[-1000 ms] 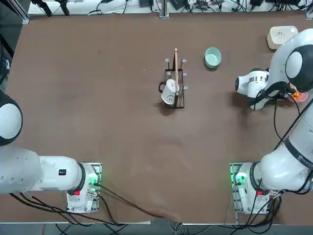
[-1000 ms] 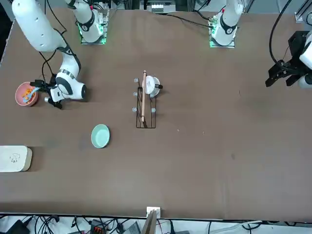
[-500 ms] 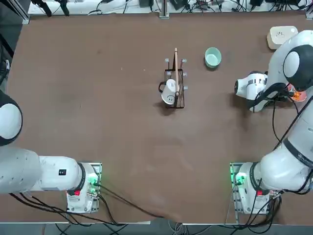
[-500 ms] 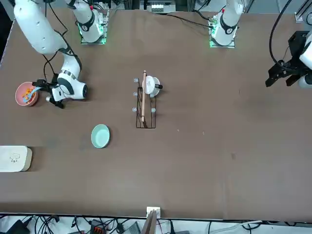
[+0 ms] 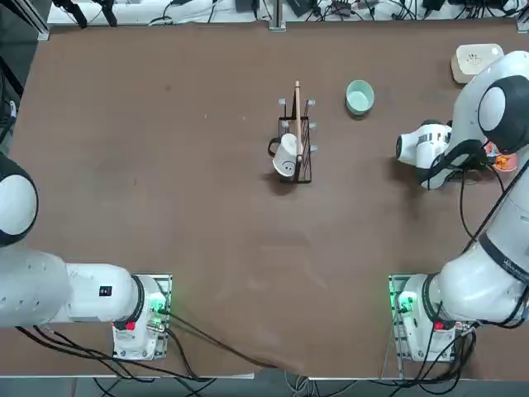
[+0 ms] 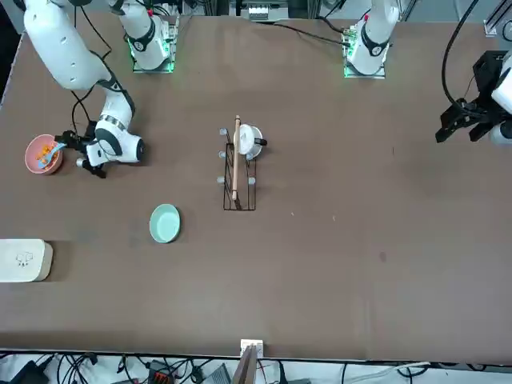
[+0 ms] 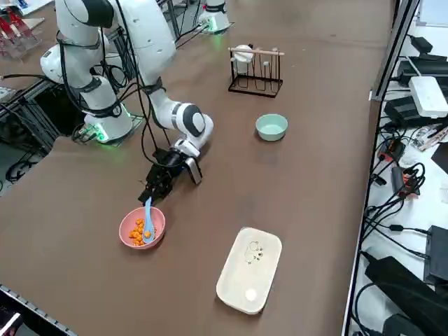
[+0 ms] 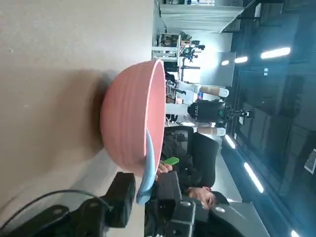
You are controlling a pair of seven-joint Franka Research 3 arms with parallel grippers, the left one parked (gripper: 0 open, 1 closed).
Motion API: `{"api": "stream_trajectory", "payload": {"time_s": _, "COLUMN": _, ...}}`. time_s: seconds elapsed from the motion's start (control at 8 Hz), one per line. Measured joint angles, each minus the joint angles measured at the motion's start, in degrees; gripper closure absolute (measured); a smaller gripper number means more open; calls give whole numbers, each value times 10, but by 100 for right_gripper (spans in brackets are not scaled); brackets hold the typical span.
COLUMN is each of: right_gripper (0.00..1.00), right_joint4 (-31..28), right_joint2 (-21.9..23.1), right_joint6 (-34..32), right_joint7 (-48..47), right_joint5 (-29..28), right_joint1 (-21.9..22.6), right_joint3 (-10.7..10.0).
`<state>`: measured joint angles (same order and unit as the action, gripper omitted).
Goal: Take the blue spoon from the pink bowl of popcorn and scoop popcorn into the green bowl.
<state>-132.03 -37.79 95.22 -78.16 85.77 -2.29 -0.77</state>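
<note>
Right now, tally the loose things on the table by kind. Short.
Bowls: 2 (pink, green)
Spoons: 1 (blue)
Mugs: 1 (white)
Racks: 1 (wire)
White containers: 1
Total: 6

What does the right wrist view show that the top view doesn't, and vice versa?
Right wrist view only: a person's hand by a green object, and the end effector's fingers around the light-blue plastic spoon.
Top view only: the mint-green round bowl and white mug.
Both: the salmon-pink round bowl.
</note>
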Motion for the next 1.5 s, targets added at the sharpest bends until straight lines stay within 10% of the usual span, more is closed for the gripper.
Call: {"api": "stream_trajectory", "payload": {"time_s": 1.5, "right_gripper": 89, "right_joint4": 68, "right_joint2": 1, "right_joint6": -77, "right_joint7": 26, "right_joint5": -69, "right_joint1": 35, "right_joint3": 9}}
